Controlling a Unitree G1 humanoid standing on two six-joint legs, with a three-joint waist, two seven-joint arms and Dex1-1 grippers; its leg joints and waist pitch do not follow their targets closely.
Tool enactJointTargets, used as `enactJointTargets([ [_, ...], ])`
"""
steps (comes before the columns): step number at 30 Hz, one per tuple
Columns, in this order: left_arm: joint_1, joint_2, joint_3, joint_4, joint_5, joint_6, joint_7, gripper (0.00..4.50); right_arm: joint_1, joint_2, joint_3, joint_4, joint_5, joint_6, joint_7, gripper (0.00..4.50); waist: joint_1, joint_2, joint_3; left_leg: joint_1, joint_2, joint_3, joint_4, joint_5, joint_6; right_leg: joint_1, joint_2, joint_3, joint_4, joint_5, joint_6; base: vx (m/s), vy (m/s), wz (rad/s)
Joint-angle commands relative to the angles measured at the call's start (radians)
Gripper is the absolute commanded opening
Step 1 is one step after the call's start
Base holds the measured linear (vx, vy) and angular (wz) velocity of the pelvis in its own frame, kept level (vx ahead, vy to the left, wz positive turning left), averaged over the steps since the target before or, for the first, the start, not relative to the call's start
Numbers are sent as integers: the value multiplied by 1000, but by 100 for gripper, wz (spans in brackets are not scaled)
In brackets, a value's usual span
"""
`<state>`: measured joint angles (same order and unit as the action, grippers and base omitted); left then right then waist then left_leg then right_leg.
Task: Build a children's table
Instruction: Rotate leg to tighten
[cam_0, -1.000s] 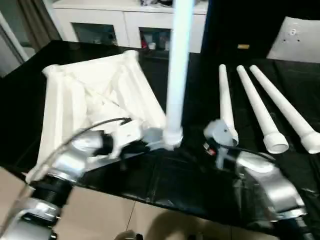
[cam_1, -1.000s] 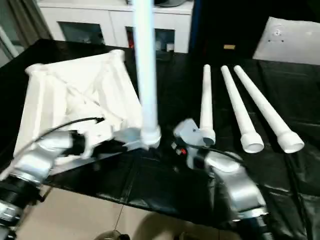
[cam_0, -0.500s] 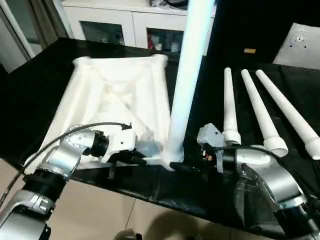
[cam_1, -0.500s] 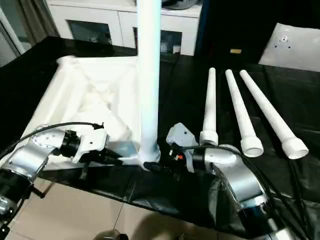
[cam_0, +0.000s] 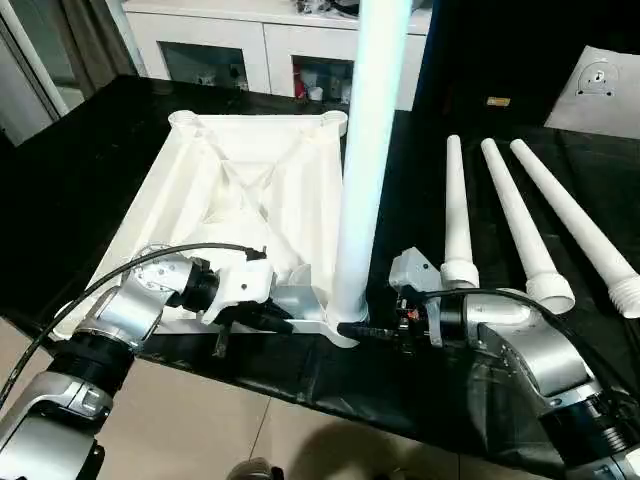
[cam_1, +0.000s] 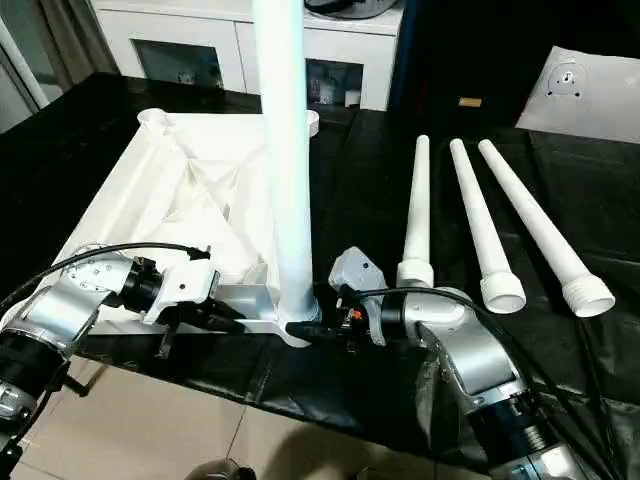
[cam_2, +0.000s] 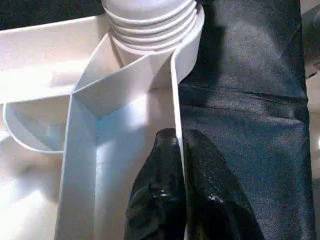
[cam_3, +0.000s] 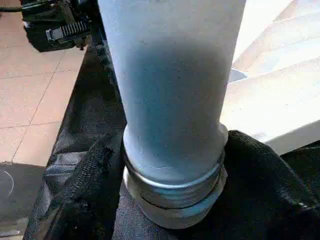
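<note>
Three spare legs (cam_0: 525, 235) lie right of the upturned tabletop (cam_0: 240, 200) on the black worktop (cam_0: 80, 170). One leg (cam_0: 365, 150) stands in its near corner socket. The left claw (cam_2: 181, 200) is clenched on the tabletop's rim; the right claw (cam_0: 365, 330) reaches the leg's base, its grip unclear.

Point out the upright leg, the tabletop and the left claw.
upright leg (cam_0: 362, 150): left eye view, mid-shaft.
tabletop (cam_0: 250, 180): left eye view, ribbed underside.
left claw (cam_2: 181, 192): left wrist view, between the fingertips pinching the tabletop's rim.
</note>
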<state>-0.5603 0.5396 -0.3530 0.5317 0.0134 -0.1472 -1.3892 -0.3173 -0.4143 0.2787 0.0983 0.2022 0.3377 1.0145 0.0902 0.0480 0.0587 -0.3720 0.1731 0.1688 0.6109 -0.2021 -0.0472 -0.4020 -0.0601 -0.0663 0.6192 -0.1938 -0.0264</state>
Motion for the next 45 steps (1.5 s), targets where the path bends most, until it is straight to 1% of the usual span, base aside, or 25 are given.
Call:
enactJointTargets([
  [1, -29, 0, -11, -19, -5, -33, -35, 0, -15, 8, -8, 1, 12, -10, 6, 281, -2, -5, -76, 8, 58, -16, -66, -91, 49, 59, -88, 54, -60, -87, -231, 0, 0, 0],
  [7, -13, -10, 8, -39, -17, 12, -1, 0, 23, 22, -11, -32, 36, 15, -3, 273, -1, -4, -76, 10, 58, -16, -66, -95, 46, 59, -88, 55, -60, -87, -233, 0, 0, 0],
  [8, -4, -26, 26, -58, -13, 45, 62, 0, 53, 36, -15, -51, 38, 21, -34, 273, 0, -4, -75, 10, 60, -16, -67, -100, 44, 58, -89, 56, -61, -90, -233, 0, 0, 0],
  [11, -1, -41, 39, -68, -2, 74, 120, 0, 74, 55, -20, -57, 28, 20, -77, 273, -1, -5, -74, 10, 59, -16, -69, -104, 38, 58, -89, 55, -62, -104, -230, 0, 0, 0],
  [14, 11, -92, 79, -101, 3, 174, 258, 0, 109, 135, -51, -46, -11, 18, -242, 272, -7, -2, -67, 11, 56, -17, -73, -152, 19, 56, -89, 56, -75, -199, -207, 0, 0, 0],
  [17, 20, -122, 99, -128, -5, 229, 315, 0, 118, 180, -70, -37, -24, 22, -323, 272, -14, -7, -67, 11, 51, -19, -74, -160, 1, 56, -90, 55, -81, -246, -193, 0, 0, 0],
  [18, 28, -160, 117, -154, 6, 275, 400, 0, 124, 239, -94, -19, -44, 30, -431, 272, -18, -2, -67, 10, 50, -19, -74, -153, -1, 57, -88, 57, -79, -251, -184, 0, 0, 0],
  [19, 28, -160, 117, -154, 6, 275, 400, 0, 124, 239, -94, -19, -44, 30, -431, 272, -22, -1, -67, 11, 53, -19, -75, -154, -3, 54, -88, 57, -79, -243, -186, 0, 0, 0],
  [20, 30, -195, 129, -169, 18, 315, 468, 0, 122, 286, -111, -5, -50, 34, -500, 272, -30, -5, -69, 8, 49, -18, -73, -148, -1, 58, -86, 56, -80, -227, -188, 0, 0, 0],
  [21, 29, -227, 140, -176, 32, 339, 536, 0, 117, 327, -124, 9, -59, 40, -561, 272, -35, -5, -68, 5, 49, -19, -74, -137, 2, 58, -85, 55, -79, -212, -191, 0, 0, 0],
  [22, 27, -272, 148, -186, 43, 367, 605, 0, 102, 371, -139, 33, -67, 54, -631, 272, -36, -1, -72, 7, 47, -20, -72, -128, 6, 57, -84, 54, -78, -196, -191, 0, 0, 0],
  [23, 22, -314, 157, -190, 52, 382, 671, 0, 86, 400, -149, 56, -75, 64, -683, 272, -40, -2, -71, 6, 48, -19, -72, -128, 7, 56, -83, 56, -79, -189, -194, 0, 0, 0],
  [24, 17, -352, 164, -189, 56, 393, 725, 0, 67, 417, -152, 83, -87, 68, -722, 272, -42, -3, -71, 7, 47, -20, -72, -125, 8, 57, -82, 54, -79, -181, -200, 0, 0, 0],
  [25, 17, -352, 164, -189, 56, 393, 725, 0, 67, 417, -152, 83, -87, 68, -722, 272, -43, -2, -71, 7, 47, -19, -71, -123, 6, 58, -82, 54, -78, -177, -202, 0, 0, 0],
  [26, 7, -416, 168, -182, 75, 399, 827, 0, 34, 435, -155, 127, -107, 50, -768, 272, -44, -2, -74, 4, 46, -19, -69, -106, 14, 62, -82, 55, -77, -145, -203, 0, 0, 0],
  [27, 5, -424, 167, -180, 78, 395, 839, 0, 30, 438, -158, 132, -106, 44, -772, 272, -43, -2, -75, 5, 45, -19, -67, -100, 19, 62, -82, 55, -77, -128, -204, 0, 0, 0],
  [29, -2, -433, 154, -178, 94, 380, 855, 0, 25, 447, -170, 133, -107, 33, -781, 342, -41, -4, -78, 1, 43, -19, -66, -69, 42, 68, -81, 54, -74, -80, -203, 0, 0, 0],
  [31, -6, -428, 144, -177, 102, 368, 847, 0, 25, 447, -171, 129, -119, 26, -792, 344, -40, -4, -80, -1, 43, -18, -65, -44, 62, 68, -81, 53, -69, -32, -207, 0, 0, 0],
  [32, -6, -418, 134, -179, 107, 363, 836, 0, 30, 446, -172, 120, -127, 21, -795, 364, -47, -2, -82, -5, 41, -22, -65, -45, 72, 74, -82, 51, -66, -9, -207, 0, 0, 0],
  [33, -4, -399, 123, -180, 109, 347, 807, 0, 40, 440, -179, 103, -134, 4, -799, 375, -50, -3, -84, -6, 41, -22, -64, -36, 75, 73, -82, 51, -66, 4, -206, 0, 0, 0],
  [35, 1, -371, 113, -183, 113, 340, 770, 0, 50, 433, -193, 85, -137, -15, -800, 388, -50, 2, -84, -2, 43, -20, -62, -27, 88, 69, -81, 51, -65, 25, -218, 0, 0, 0],
  [40, 9, -303, 100, -163, 118, 288, 690, 0, 56, 372, -198, 71, -146, -95, -758, 425, -47, 10, -80, 4, 49, -20, -65, -66, 76, 64, -81, 50, -67, -3, -226, 0, 0, 0],
  [43, 9, -255, 97, -136, 110, 247, 642, 0, 67, 325, -207, 45, -124, -115, -689, 445, -47, 7, -78, 4, 48, -19, -67, -95, 64, 68, -81, 52, -68, -24, -222, 0, 0, 0],
  [44, 7, -207, 87, -114, 102, 210, 584, 0, 79, 267, -188, 4, -119, -110, -610, 445, -45, 5, -78, 5, 47, -19, -67, -94, 65, 69, -79, 52, -68, -23, -217, 0, 0, 0],
  [45, 7, -188, 82, -107, 102, 191, 555, 0, 84, 246, -181, -14, -108, -102, -575, 445, -44, 5, -78, 2, 46, -20, -66, -91, 68, 71, -80, 53, -66, -19, -216, 0, 0, 0],
])
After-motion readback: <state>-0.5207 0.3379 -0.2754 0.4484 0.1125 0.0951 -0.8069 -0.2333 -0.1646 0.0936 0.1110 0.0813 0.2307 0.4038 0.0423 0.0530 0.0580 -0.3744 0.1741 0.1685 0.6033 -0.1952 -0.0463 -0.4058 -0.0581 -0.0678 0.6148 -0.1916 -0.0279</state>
